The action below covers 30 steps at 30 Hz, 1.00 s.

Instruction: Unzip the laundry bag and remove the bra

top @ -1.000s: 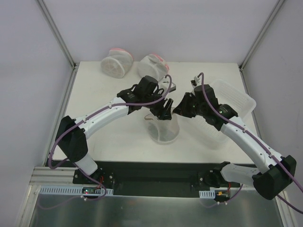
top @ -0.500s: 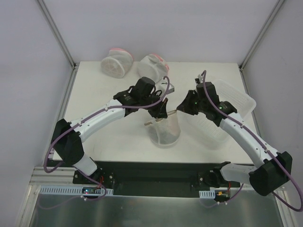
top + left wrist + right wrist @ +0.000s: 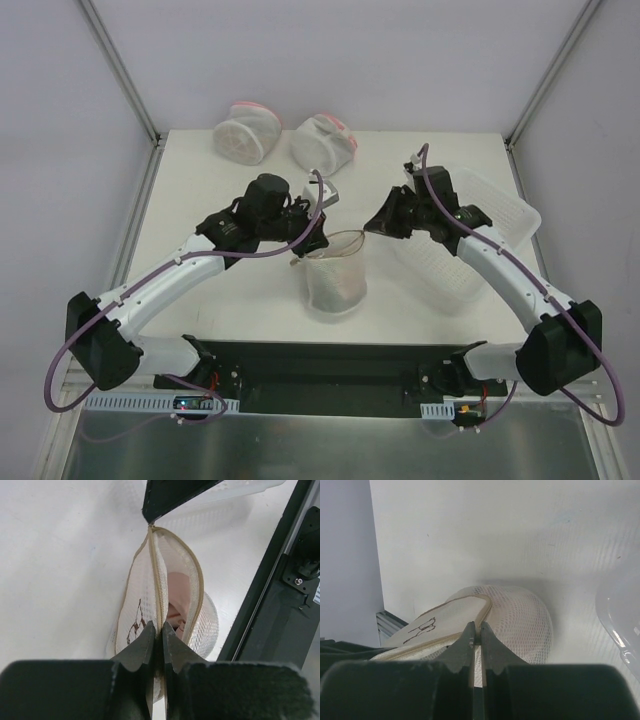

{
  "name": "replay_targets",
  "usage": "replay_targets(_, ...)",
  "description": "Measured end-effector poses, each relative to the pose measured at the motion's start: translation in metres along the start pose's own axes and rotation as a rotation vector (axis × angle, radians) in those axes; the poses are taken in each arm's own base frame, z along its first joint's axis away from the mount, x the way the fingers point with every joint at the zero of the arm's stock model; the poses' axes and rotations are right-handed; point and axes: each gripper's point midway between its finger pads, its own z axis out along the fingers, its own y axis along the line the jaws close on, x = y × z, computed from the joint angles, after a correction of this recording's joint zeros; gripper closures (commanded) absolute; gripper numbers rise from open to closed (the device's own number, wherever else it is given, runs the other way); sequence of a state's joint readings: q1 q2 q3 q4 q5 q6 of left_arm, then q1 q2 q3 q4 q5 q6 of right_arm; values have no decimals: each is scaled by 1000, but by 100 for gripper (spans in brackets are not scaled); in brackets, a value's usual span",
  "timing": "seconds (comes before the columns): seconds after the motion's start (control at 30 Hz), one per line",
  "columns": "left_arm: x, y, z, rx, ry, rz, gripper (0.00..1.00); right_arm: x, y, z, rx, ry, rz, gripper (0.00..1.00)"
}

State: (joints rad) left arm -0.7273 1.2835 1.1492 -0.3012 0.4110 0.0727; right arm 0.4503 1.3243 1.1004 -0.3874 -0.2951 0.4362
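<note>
The white table (image 3: 220, 200) carries everything. A clear ribbed plastic tray (image 3: 500, 215) sits at its right side, under the right arm's forearm. The laundry bag (image 3: 335, 280) is at the middle of the table, near the front edge, held by its tan rim between the two arms. From above its mouth stands apart as an oval loop; whether its underside touches the table cannot be told. Two white mesh pouches with pink trim (image 3: 245, 132) (image 3: 325, 140) lie side by side at the far edge, well apart from the bag. The left gripper (image 3: 305, 240) is clamped on the left end of the rim, and its wrist view shows the fingers pressed together on the zip line. The right gripper (image 3: 372, 228) is pinched on the opposite end, fingers tight on the tan edging beside the flat face. The bra (image 3: 176, 597), pale pink and soft, is inside the bag between the zip line and the domed mesh side. The small black bra symbol (image 3: 422, 626) shows on the flat face.
</note>
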Motion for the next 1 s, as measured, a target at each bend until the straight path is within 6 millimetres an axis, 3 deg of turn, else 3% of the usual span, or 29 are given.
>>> replay_targets(0.03, 1, 2, -2, -8, -2, -1, 76, -1, 2, -2, -8, -4, -1, 99)
replay_targets(0.07, 2, 3, -2, -12, -4, 1, 43, -2, 4, -4, -14, -11, -4, 99)
replay_targets(0.1, 4, 4, -3, -14, 0, 1, 29, -4, 4, -8, -11, -27, -8, 99)
replay_targets(0.2, 6, 3, -6, -13, 8, -10, 9, -14, 4, -18, 3, -88, -13, 99)
replay_targets(0.37, 4, -3, -5, 20, 16, -39, 11, -14, 12, -28, -5, -125, -33, 98)
replay_targets(0.5, -16, -6, 2, 50, 2, -67, 18, -7, 14, -26, -3, -116, -39, 98)
replay_targets(0.67, -34, -13, 17, 37, -10, -64, 16, 1, 16, -24, 0, -96, -29, 99)
replay_targets(0.83, -25, -24, 36, 0, 29, -42, 17, 4, 18, -23, -3, -88, -24, 99)
replay_targets(1.0, -14, -18, 54, -68, 69, -24, 21, 4, 18, -23, -4, -88, -19, 99)
